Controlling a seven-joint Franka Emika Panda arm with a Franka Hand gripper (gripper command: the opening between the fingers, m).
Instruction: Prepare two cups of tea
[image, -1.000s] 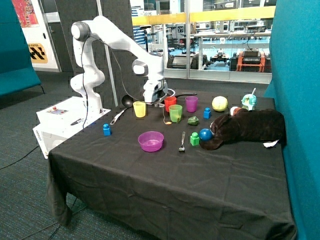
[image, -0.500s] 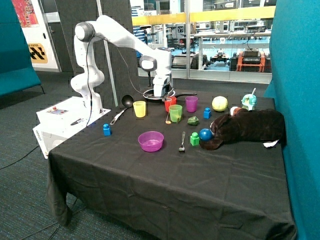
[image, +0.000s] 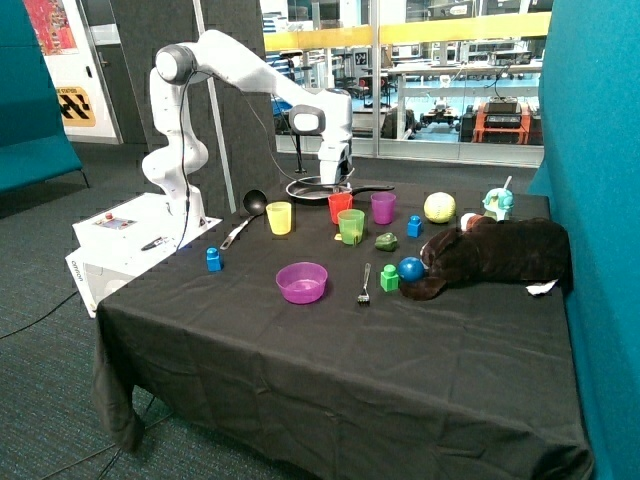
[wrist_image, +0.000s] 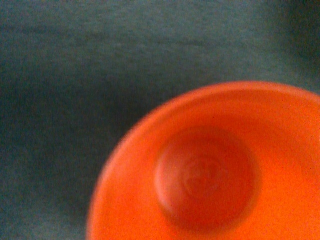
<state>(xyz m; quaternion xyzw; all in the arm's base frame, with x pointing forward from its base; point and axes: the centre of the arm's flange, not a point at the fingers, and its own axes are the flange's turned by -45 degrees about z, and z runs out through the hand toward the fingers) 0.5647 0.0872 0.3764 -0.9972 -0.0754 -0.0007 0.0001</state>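
Four cups stand at the back of the table: yellow (image: 279, 218), red (image: 340, 206), green (image: 351, 227) and purple (image: 383, 208). My gripper (image: 335, 182) hangs just above the red cup. The wrist view looks straight down into the red cup (wrist_image: 215, 175), and its bottom is bare. A small tag on a thin string (image: 337, 238) lies by the green cup's side; the tea bag itself is hidden. No second tea bag shows.
A black pan (image: 320, 189) sits right behind the gripper. A black ladle (image: 250, 205) lies beside the yellow cup. In front are a purple bowl (image: 301, 282), a fork (image: 364, 283), blue and green blocks, a blue ball (image: 411, 268) and a brown plush toy (image: 490, 255).
The gripper moved from between the yellow and green cups across to above the red cup. The string that hung below it one second ago now rests by the green cup.
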